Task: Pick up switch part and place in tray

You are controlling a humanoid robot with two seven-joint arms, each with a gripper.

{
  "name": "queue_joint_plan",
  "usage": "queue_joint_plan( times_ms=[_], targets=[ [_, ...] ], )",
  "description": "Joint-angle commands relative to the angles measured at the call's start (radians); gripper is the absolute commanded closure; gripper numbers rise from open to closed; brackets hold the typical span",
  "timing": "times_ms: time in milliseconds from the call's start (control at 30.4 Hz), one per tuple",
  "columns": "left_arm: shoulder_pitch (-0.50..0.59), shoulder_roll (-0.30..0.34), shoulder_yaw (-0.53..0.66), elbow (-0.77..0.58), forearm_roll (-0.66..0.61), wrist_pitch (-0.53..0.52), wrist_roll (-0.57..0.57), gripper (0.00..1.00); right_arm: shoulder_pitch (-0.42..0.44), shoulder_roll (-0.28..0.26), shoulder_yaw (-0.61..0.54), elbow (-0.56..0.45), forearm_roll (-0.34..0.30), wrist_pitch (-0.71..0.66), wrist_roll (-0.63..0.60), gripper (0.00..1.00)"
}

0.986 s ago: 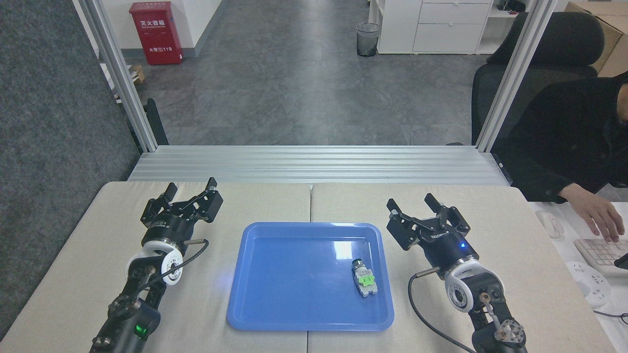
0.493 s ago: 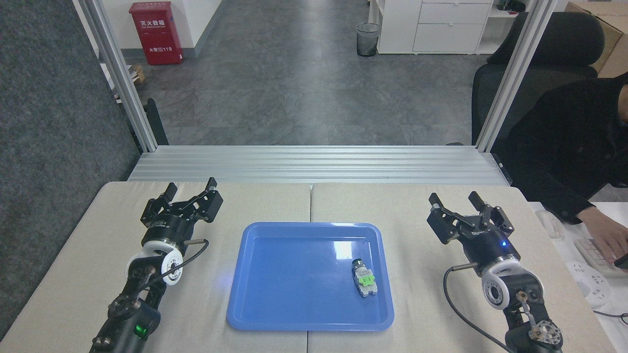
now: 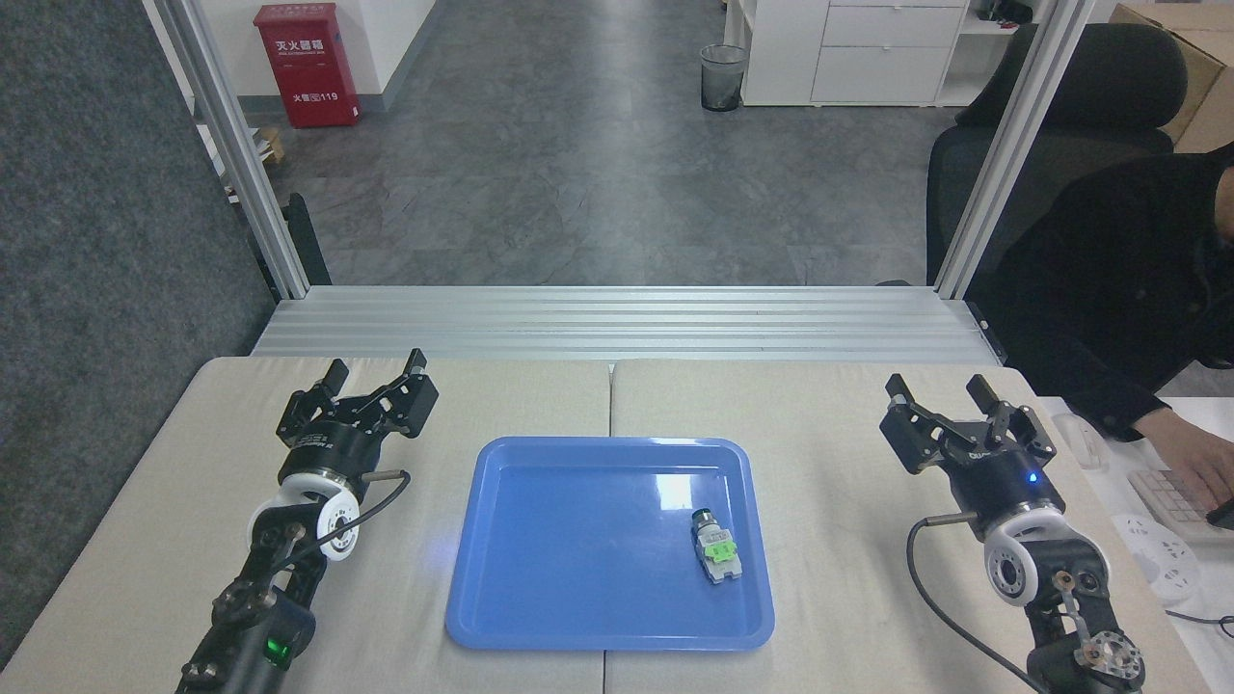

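The switch part [image 3: 715,549] lies on its side inside the blue tray [image 3: 540,540], near the tray's right rim, dark cap pointing away from me, green block in the middle, whitish base nearest me. My left gripper [image 3: 376,369] hovers over the table left of the tray, open and empty. Far to the right of the tray, near the table's right edge, my right gripper [image 3: 942,388] is open with nothing between its fingers.
A person in dark clothes [image 3: 1128,280] sits at the right, one hand on a keyboard [image 3: 1181,501] beside the table. An aluminium frame with posts [image 3: 1012,145] and a slatted ledge [image 3: 617,323] borders the table's far side.
My right arm has swung to the right, away from the tray, its gripper staying open. The person's hand shifted on the keyboard. The left arm and the switch part have not moved.
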Motion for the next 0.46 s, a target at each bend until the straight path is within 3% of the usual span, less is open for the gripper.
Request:
queue_joint_plan(
  times_ms=[0, 427],
  targets=[
    [0.0, 0.0, -0.001, 0.0, 0.0, 0.0, 0.001, 0.0, 0.002, -0.026, -0.034, 0.004, 0.0, 0.0, 0.001, 0.02],
    [0.0, 0.0, -0.001, 0.0, 0.0, 0.0, 0.001, 0.0, 0.002, -0.025, -0.034, 0.004, 0.0, -0.003, 0.001, 0.02]
  ],
)
